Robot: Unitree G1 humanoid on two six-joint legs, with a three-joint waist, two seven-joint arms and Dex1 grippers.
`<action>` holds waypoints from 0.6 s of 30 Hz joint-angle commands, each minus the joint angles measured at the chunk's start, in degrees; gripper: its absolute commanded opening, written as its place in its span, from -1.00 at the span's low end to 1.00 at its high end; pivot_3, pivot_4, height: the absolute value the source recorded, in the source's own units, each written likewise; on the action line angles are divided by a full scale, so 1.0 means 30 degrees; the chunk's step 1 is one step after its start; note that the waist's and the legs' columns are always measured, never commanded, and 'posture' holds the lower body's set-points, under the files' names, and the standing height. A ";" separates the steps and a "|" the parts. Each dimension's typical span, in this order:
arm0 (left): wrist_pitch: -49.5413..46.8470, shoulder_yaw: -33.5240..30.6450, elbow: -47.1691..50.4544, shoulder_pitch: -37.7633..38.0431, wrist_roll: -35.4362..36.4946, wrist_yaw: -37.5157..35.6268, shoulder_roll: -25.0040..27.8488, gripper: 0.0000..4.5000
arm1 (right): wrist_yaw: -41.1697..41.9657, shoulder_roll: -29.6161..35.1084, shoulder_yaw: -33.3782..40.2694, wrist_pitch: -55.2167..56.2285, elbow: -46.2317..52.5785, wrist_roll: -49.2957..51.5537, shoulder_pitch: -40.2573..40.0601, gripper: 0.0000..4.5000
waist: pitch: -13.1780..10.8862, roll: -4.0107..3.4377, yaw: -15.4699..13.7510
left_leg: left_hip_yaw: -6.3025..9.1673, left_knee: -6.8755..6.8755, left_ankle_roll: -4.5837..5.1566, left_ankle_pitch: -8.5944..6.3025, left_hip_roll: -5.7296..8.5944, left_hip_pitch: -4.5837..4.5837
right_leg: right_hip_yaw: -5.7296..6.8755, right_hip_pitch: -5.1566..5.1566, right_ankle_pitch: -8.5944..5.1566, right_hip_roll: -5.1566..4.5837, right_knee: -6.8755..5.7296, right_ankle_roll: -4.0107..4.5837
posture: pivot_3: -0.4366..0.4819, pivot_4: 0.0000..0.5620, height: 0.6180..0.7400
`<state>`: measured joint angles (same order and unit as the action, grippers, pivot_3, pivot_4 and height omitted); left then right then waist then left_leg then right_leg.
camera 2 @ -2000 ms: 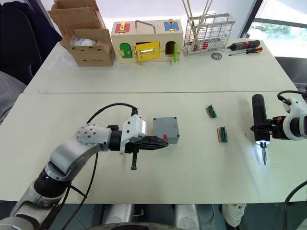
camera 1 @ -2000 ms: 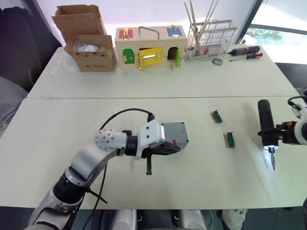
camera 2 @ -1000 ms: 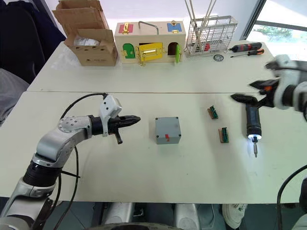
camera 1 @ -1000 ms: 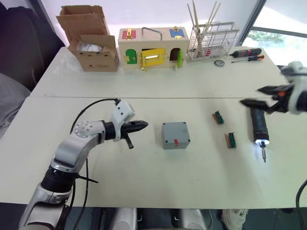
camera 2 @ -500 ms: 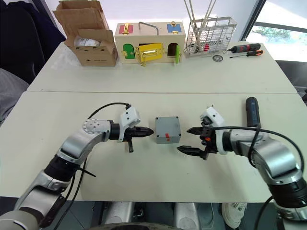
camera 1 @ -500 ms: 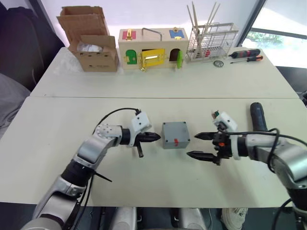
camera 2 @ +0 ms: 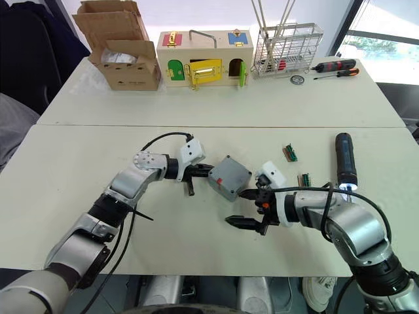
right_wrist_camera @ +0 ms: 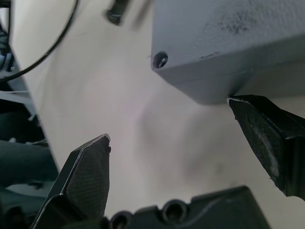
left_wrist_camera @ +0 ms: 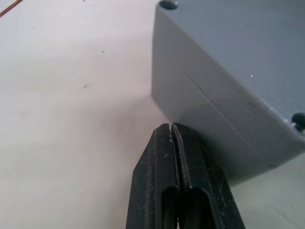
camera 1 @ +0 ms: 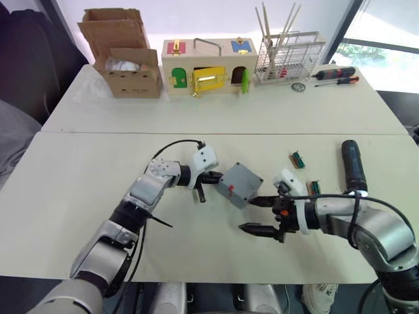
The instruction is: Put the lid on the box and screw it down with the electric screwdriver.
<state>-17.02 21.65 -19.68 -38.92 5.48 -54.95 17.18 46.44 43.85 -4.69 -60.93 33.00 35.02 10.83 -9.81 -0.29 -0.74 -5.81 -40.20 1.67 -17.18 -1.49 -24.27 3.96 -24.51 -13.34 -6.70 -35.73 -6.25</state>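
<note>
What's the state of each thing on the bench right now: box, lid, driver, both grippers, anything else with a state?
box: closed, rotated askew on the table
lid: seated on the box
electric screwdriver: lying flat, not held
left gripper: shut, tips against the box's side
right gripper: open, one finger at the box's corner
wooden latch box: yellow door ajar
cardboard box: flaps open
</note>
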 commanded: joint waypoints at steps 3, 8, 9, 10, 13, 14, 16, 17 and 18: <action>0.0803 -0.0778 0.0165 0.0017 -0.0860 0.0608 0.0900 -1.00 | -0.0495 0.0795 0.1660 0.0740 0.1052 -0.0018 -0.0140 0.99 | 0.0000 0.0003 0.0000 | 0.0006 -0.0002 0.0010 -0.0006 -0.0004 0.0002 | 0.0001 -0.0001 0.0000 -0.0003 -0.0019 0.0001 | -0.05 -0.47 0.80; -0.0985 -0.1144 0.4471 0.2294 -0.0680 0.0064 0.3546 -1.00 | 0.1264 0.3678 0.1796 0.3523 -0.0807 -0.1866 -0.0679 0.99 | 0.0001 0.0003 0.0139 | -0.0006 0.0009 0.0012 -0.0009 -0.0040 0.0031 | -0.0008 -0.0010 -0.0003 -0.0003 -0.0035 0.0004 | -0.05 -0.47 0.80; -0.1644 -0.1163 0.5753 0.2996 -0.0374 -0.0222 0.4016 -1.00 | 0.1508 0.3928 0.1476 0.4169 -0.1628 -0.2325 -0.0416 0.99 | 0.0001 0.0005 0.0146 | -0.0008 0.0012 0.0011 -0.0008 -0.0044 0.0035 | -0.0008 -0.0010 -0.0003 -0.0003 -0.0035 0.0004 | -0.05 -0.47 0.80; -0.2241 -0.1131 0.6906 0.3619 -0.0113 -0.0512 0.4440 -1.00 | 0.1754 0.4082 0.1112 0.4875 -0.2377 -0.2816 -0.0094 0.99 | 0.0003 0.0007 0.0152 | -0.0011 0.0012 0.0010 -0.0007 -0.0047 0.0035 | -0.0008 -0.0010 -0.0003 0.0000 -0.0036 0.0004 | -0.05 -0.47 0.80; -0.3628 -0.0894 0.9397 0.5035 0.0606 -0.1098 0.5169 -1.00 | 0.2377 0.3805 0.0184 0.6488 -0.4191 -0.3834 0.1046 0.99 | 0.0007 0.0003 0.0131 | -0.0026 0.0008 0.0009 -0.0006 -0.0048 0.0049 | -0.0020 -0.0004 -0.0004 -0.0002 -0.0046 0.0004 | -0.05 -0.47 0.80; -0.4024 -0.0761 0.9950 0.5359 0.0764 -0.1068 0.5156 -1.00 | 0.2626 0.3462 -0.0192 0.6949 -0.4771 -0.4032 0.1558 0.99 | 0.0006 0.0004 0.0072 | -0.0032 0.0008 0.0009 -0.0006 -0.0049 0.0055 | -0.0032 -0.0004 -0.0004 -0.0003 -0.0049 0.0004 | -0.05 -0.47 0.80; -0.4527 -0.0532 1.0365 0.5579 0.0783 -0.0709 0.4800 -1.00 | 0.3107 0.2899 -0.0961 0.7686 -0.5588 -0.4432 0.2305 0.99 | 0.0007 0.0005 -0.0020 | -0.0030 0.0005 0.0009 -0.0006 -0.0048 0.0056 | -0.0034 -0.0003 -0.0005 -0.0003 -0.0056 0.0004 | -0.05 -0.47 0.80; -0.4646 -0.0453 1.0360 0.5532 0.0709 -0.0510 0.4575 -1.00 | 0.3326 0.2696 -0.1275 0.7906 -0.5876 -0.4603 0.2553 0.99 | 0.0007 0.0006 -0.0080 | -0.0026 0.0003 0.0009 -0.0006 -0.0044 0.0057 | -0.0032 0.0002 -0.0005 -0.0003 -0.0059 0.0004 | -0.05 -0.47 0.80; -0.4764 -0.0408 1.0320 0.5428 0.0640 -0.0285 0.4310 -1.00 | 0.3531 0.2543 -0.1551 0.8070 -0.6050 -0.4754 0.2702 0.99 | 0.0007 0.0006 -0.0118 | -0.0019 0.0003 0.0008 -0.0005 -0.0039 0.0056 | -0.0028 0.0008 -0.0006 -0.0003 -0.0059 0.0003 | -0.05 -0.47 0.80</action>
<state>-30.30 19.30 10.05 -22.55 6.95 -56.60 31.00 55.66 51.94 -8.54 -38.44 15.19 21.52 18.41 -9.79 -0.27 -1.09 -5.87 -40.19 1.69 -17.19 -1.57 -24.11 3.88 -24.47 -13.36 -6.71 -35.91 -6.24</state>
